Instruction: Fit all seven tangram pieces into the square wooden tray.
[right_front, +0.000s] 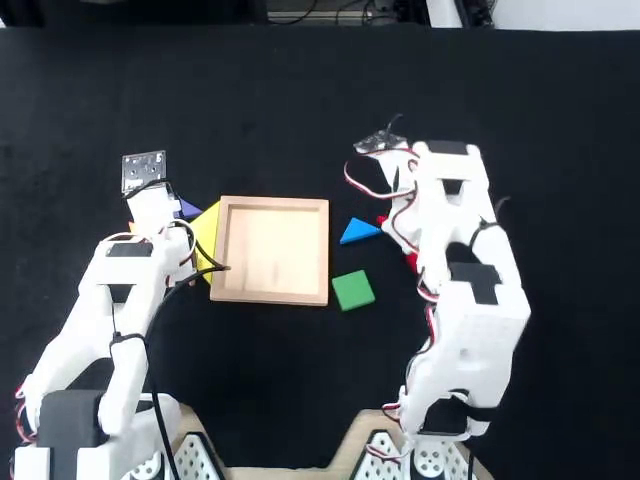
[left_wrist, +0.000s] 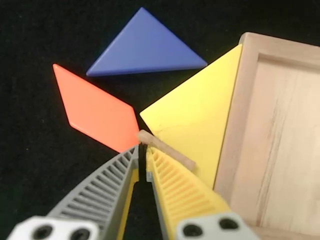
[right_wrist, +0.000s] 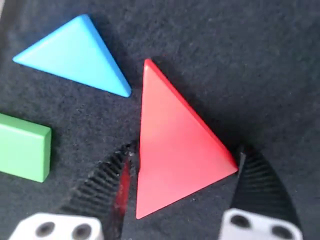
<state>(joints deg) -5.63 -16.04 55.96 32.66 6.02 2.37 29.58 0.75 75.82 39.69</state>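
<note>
The square wooden tray (right_front: 270, 203) lies at mid-table with nothing in it. A yellow triangle (left_wrist: 200, 115) rests flat against the tray's left rim (left_wrist: 235, 115). My left gripper (left_wrist: 143, 150) is shut, its tips at that triangle's corner beside an orange parallelogram (left_wrist: 95, 110). A dark blue triangle (left_wrist: 145, 45) lies just beyond them. Right of the tray, my right gripper (right_wrist: 184, 149) is open and straddles a red triangle (right_wrist: 175, 145), fingers close to its edges. A light blue triangle (right_wrist: 75, 55) and a green square (right_wrist: 22, 152) lie nearby.
In the high view the yellow triangle (right_front: 207, 235) and dark blue triangle (right_front: 187, 209) sit left of the tray, and the light blue triangle (right_front: 360, 231) and green square (right_front: 352, 290) right of it. Black cloth covers the table, with open room at the far side.
</note>
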